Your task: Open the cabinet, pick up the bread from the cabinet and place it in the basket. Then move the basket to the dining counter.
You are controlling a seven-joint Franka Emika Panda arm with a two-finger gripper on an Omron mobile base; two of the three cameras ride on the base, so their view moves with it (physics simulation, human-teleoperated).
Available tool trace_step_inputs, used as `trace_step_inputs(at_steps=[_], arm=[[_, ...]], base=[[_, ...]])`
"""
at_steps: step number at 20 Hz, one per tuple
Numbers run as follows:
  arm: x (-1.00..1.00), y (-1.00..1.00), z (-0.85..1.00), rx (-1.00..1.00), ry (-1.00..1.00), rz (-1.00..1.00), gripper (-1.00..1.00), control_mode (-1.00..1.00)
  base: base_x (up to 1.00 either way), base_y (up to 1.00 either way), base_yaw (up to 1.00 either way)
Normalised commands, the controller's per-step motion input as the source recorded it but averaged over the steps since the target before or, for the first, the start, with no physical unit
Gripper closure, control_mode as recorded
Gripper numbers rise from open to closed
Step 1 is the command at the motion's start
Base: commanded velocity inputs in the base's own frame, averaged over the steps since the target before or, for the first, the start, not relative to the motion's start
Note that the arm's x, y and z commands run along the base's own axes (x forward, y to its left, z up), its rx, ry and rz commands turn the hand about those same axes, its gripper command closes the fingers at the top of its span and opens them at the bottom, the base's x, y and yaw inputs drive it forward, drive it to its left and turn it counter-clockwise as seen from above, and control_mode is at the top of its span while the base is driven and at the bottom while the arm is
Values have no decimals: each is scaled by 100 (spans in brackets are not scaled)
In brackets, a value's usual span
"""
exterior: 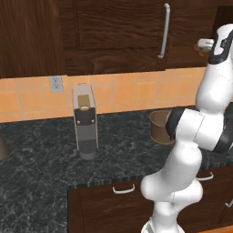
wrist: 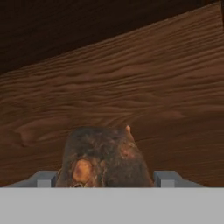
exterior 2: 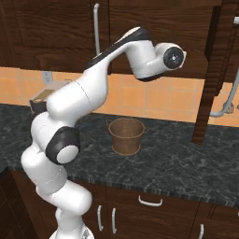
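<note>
In the hand view the bread (wrist: pixel 105 157), a small golden-brown bun with dark patches, sits right between my finger tips. My gripper (wrist: pixel 105 180) is shut on it, one finger against each side. Behind the bun is the brown wood of the cabinet's inside (wrist: pixel 144 78). In the base views my arm reaches up into the dark wood cabinet (exterior: pixel 118 27), whose right door (exterior 2: pixel 212 70) stands open edge-on. The woven basket (exterior 2: pixel 126 135) stands upright and empty on the worktop, below my hand, and also appears as the basket (exterior: pixel 159 126) partly behind my arm.
A grey coffee machine (exterior: pixel 85 120) stands on the dark speckled granite worktop (exterior: pixel 41 159), left of the basket. The closed cabinet door carries a long silver bar handle (exterior: pixel 164 32). Low drawers with short handles (exterior: pixel 124 189) run under the worktop. The open door's curved silver handle shows far right.
</note>
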Motion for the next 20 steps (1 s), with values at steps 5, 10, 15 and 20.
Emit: trace_step_inputs(at_steps=[5, 10, 15, 20], arm=[[-90, 7, 8, -7, -9, -26, 100, -100], [-100, 14, 0, 0, 14, -13, 100, -100], [-100, 22, -5, 0, 33, -5, 100, -100], [-98, 44, -12, 0, 33, 0, 100, -100]], base=[[0, 0, 0], [0, 0, 0], [0, 0, 0], [0, 0, 0]])
